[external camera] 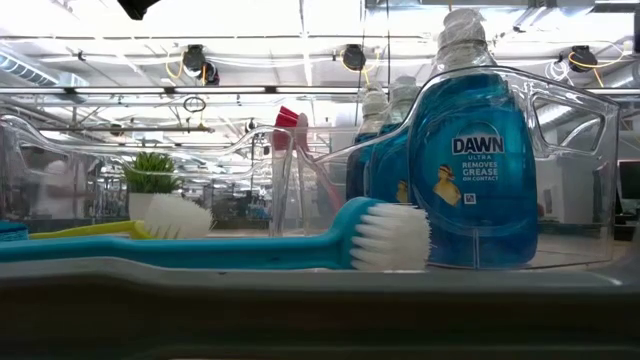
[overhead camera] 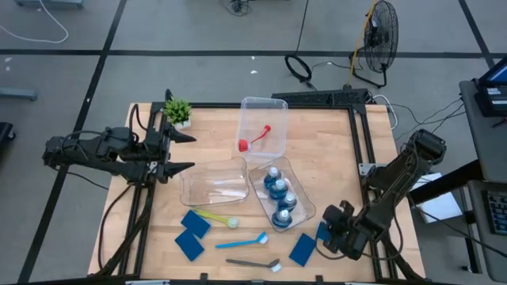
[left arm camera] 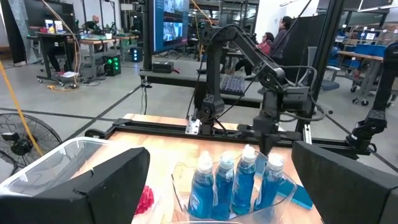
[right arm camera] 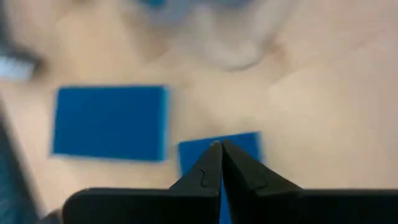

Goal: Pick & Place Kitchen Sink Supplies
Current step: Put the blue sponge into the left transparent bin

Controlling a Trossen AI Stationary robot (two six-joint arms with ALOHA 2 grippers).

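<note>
High view: The right gripper (overhead camera: pixel 331 231) sits low over the table (overhead camera: pixel 372 158) at its near right edge, directly over a blue sponge (overhead camera: pixel 322 231) that its body largely covers. A second sponge (overhead camera: pixel 302 248) lies just to its left. Two more sponges (overhead camera: pixel 192 234) lie close together at the near left. Four blue soap bottles (overhead camera: pixel 280 198) already stand in the centre bin (overhead camera: pixel 305 214); the red brush (overhead camera: pixel 255 139) lies in the far bin (overhead camera: pixel 265 103). The yellow-green brush (overhead camera: pixel 215 217), light-blue brush (overhead camera: pixel 242 241) and dark-grey brush (overhead camera: pixel 252 263) remain loose on the table. The left gripper (overhead camera: pixel 181 152) waits at the far left, beside the small plant (overhead camera: pixel 178 111), fingers spread.

Low view: The light-blue brush (external camera: pixel 210 246) lies across the foreground, bottles (external camera: pixel 470 180) behind it. Neither gripper is visible here.

Left wrist view: The left fingers (left arm camera: pixel 99 186) stand wide apart and empty, aimed across the bottles (left arm camera: pixel 233 180).

Right wrist view: The right fingers (right arm camera: pixel 219 165) are pressed together, tips meeting on the edge of the nearer sponge (right arm camera: pixel 239 144). The other sponge (right arm camera: pixel 110 120) lies beside it. Judged from this, the right arm is far nearer the sponges, and these fingers would need to spread before taking one.
</note>
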